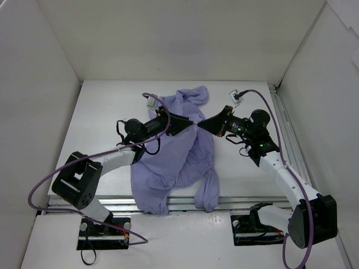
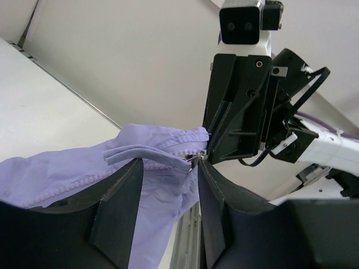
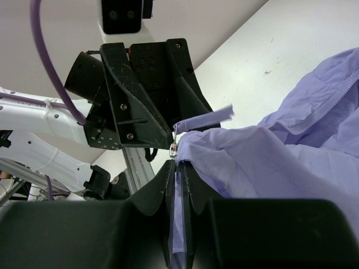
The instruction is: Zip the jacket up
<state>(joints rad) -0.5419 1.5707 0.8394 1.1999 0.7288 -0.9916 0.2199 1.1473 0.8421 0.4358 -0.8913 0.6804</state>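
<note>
The lavender jacket [image 1: 174, 162] lies crumpled mid-table, its lower part hanging over the front edge. Both grippers meet above it at its zipper. My left gripper [image 1: 188, 124] is part open; in the left wrist view [image 2: 168, 165] its jaws stand slightly apart around the jacket [image 2: 84, 168], with a lavender pull strip [image 2: 146, 154] and the metal slider [image 2: 193, 161] at the fingertips. My right gripper [image 1: 204, 124] is shut on a thin fold of the jacket [image 3: 269, 162] just under the slider [image 3: 174, 149]; it shows in the right wrist view [image 3: 178, 165].
White walls enclose the table on three sides. Aluminium rails run along the front edge [image 1: 235, 199] and the right side [image 1: 286, 123]. Purple cables loop from both arms [image 1: 61, 168]. A sleeve [image 1: 206, 193] hangs over the front rail.
</note>
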